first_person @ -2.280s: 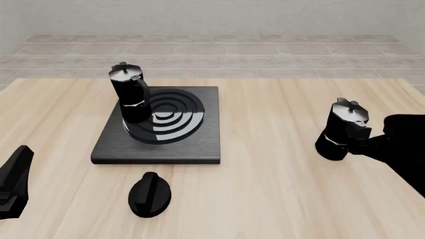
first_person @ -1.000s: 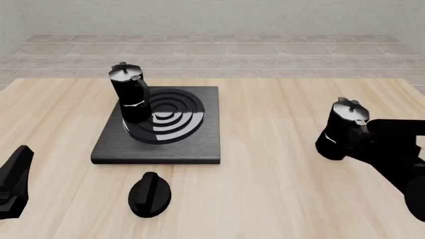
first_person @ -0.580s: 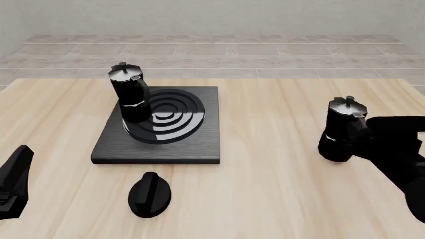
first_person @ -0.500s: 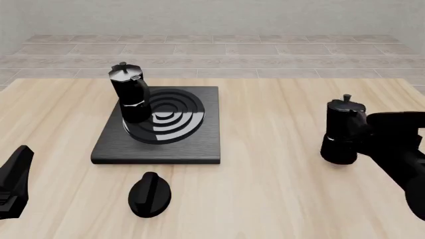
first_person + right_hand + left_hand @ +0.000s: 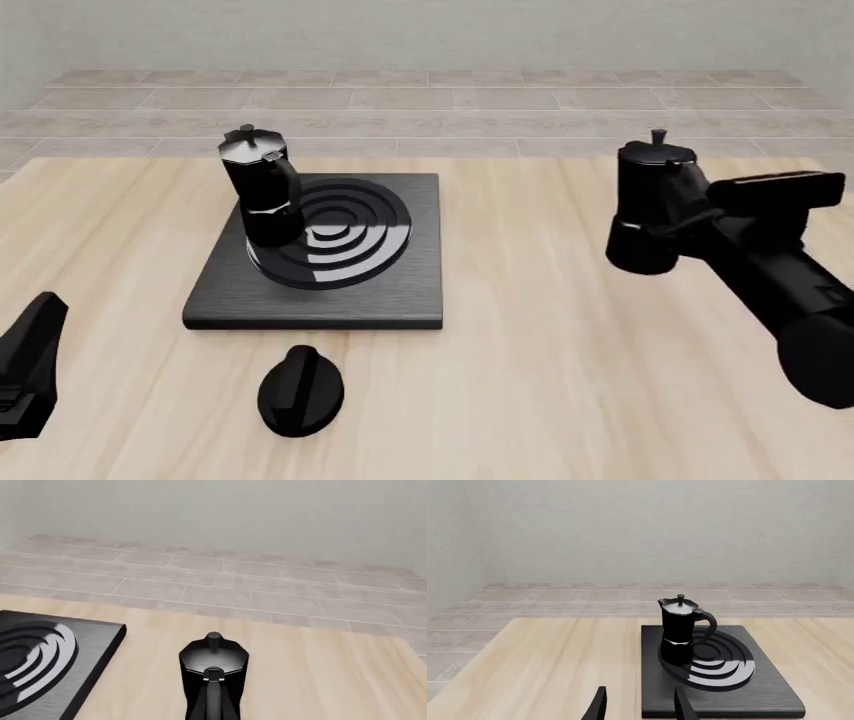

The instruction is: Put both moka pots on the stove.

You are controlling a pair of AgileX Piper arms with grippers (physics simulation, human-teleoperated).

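R gripper [image 5: 694, 222] pinching 2nd moka pot [image 5: 649, 208] by handle, now lifted off table [image 5: 534, 330] vs 0.5 s ago, moved up/left | pot upright, knob up, handle twd R arm | 1st pot [image 5: 260, 190] on stove [image 5: 320, 255], left part of burner | L gripper [image 5: 637, 707] fingers spread, seen in L wrist view and at left edge of front view

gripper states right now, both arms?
Left gripper: open, holding nothing, short of the stove.
Right gripper: shut on the second moka pot, held by its handle, off the table.
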